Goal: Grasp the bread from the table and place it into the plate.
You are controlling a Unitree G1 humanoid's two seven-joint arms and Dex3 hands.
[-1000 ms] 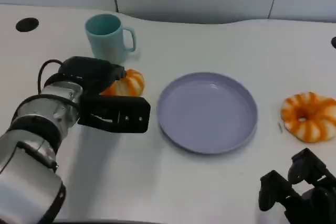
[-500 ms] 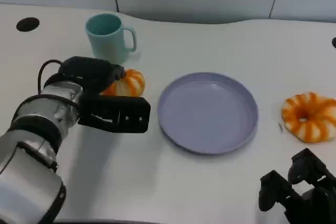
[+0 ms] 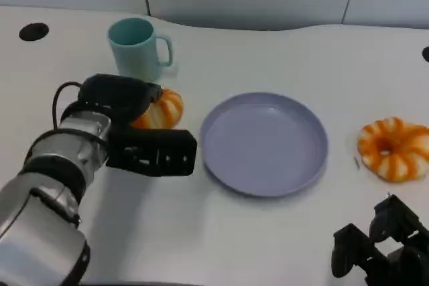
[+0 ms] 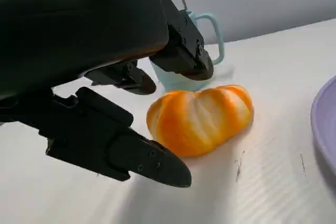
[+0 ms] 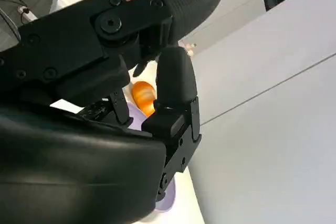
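Landmark: the lilac plate (image 3: pixel 265 143) lay flat on the white table (image 3: pixel 221 232), bare inside.
Surroundings: a teal mug (image 3: pixel 137 49) stood upright beyond and to the left of the plate, its handle turned toward the plate side. A ring-shaped orange-and-white bread (image 3: pixel 393 149) lay to the right of the plate, apart from its rim. A dark round hole (image 3: pixel 33 31) in the table sat far left of the plate, past the mug.
Bread: the orange-and-white striped bread (image 4: pixel 200 118) lay on the table just left of the plate, between the plate and the mug and nearer the robot than the mug, not touching the rim.
Long axis: in the left wrist view the bread's longer side ran roughly from the hand toward the plate, its ridged top facing up.
In the way: the left hand (image 3: pixel 134 125) covered the bread's left part in the head view.
Left hand: fingers (image 4: pixel 126 150) spread apart on either side of the bread, holding nothing; no contact could be made out.
Right hand (image 3: pixel 382 249): raised above the table, nearer the robot than the plate and to its right, fingers curled in on nothing.
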